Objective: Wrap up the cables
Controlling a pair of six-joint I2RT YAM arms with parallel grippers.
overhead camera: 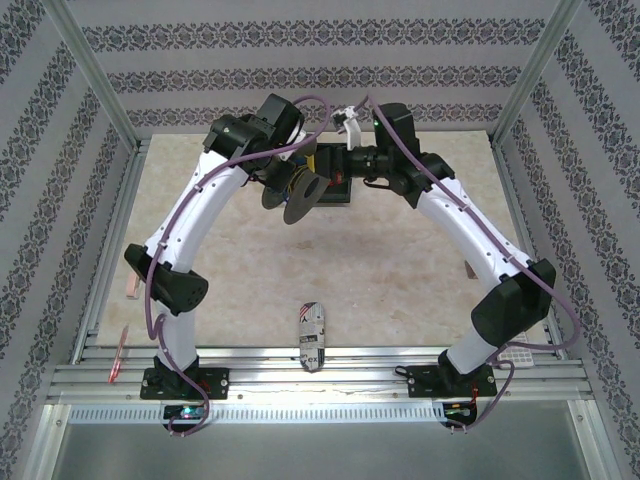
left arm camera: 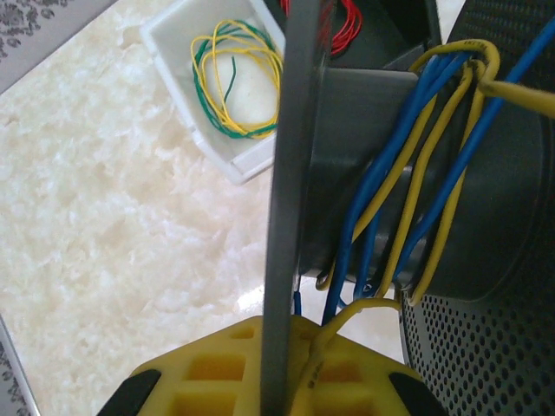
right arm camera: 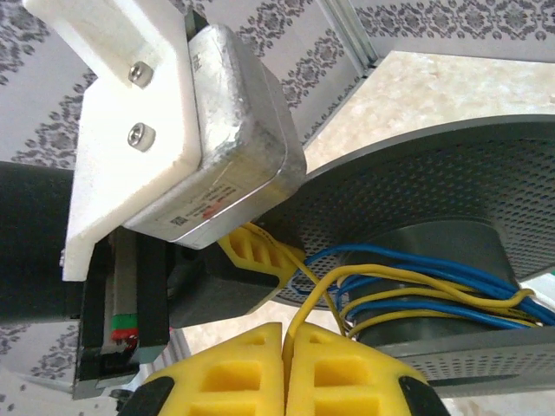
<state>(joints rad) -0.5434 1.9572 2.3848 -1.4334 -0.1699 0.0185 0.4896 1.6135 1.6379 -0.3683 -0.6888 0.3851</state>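
Note:
A dark perforated spool [overhead camera: 300,195] hangs at the back middle of the table, between both arms. Blue and yellow cables [left arm camera: 408,217] are wound round its hub [right arm camera: 451,251]. My left gripper [left arm camera: 290,325] is shut on the thin grey edge of the spool's flange [left arm camera: 295,173], and a yellow cable [left arm camera: 334,334] runs over one of its yellow fingers. My right gripper [right arm camera: 284,334] is shut on a yellow cable [right arm camera: 299,312], which rises from between its fingers to the hub. In the top view the left gripper [overhead camera: 290,178] and the right gripper [overhead camera: 338,162] meet at the spool.
A white bin [left arm camera: 178,82] holding loose yellow and green wire coils sits on the marble tabletop beyond the spool. A black tray [overhead camera: 338,188] holds red wire [left arm camera: 345,24]. A striped object [overhead camera: 312,338] lies at the near edge. Metal frame rails [overhead camera: 110,250] border the table.

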